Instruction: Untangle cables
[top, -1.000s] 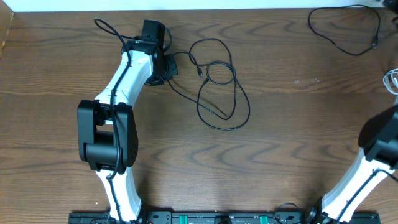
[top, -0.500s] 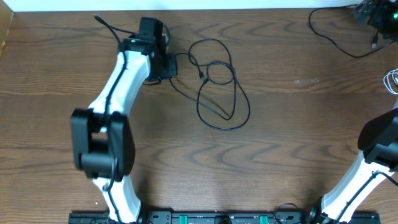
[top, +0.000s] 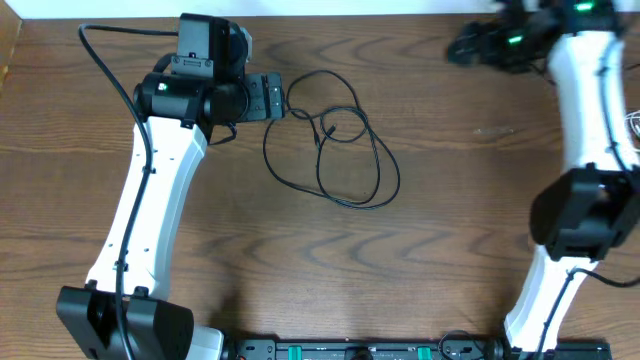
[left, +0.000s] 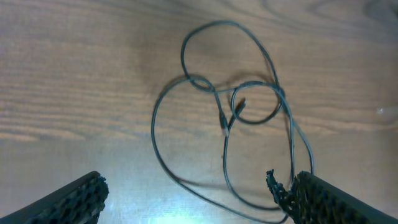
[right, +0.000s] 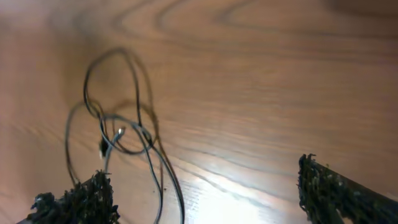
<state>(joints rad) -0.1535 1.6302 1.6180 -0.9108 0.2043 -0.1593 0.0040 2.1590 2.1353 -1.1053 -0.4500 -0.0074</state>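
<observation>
Cable (top: 335, 140) let go; left tool (top: 283, 97) just sprang wide open, holds nothing; cable lies looped on tabletop (top: 450, 220) beside it; right tool (right: 205, 196) swung in, wide open, empty; loops cross, more pulling needed

Overhead camera looks straight down, taking in the whole table (top: 450, 250). Left wrist camera hangs close above the cable (left: 216, 91), facing down at it. Right wrist camera slants across from farther off, blurred, catching that same cable (right: 111, 138) at left of frame.
</observation>
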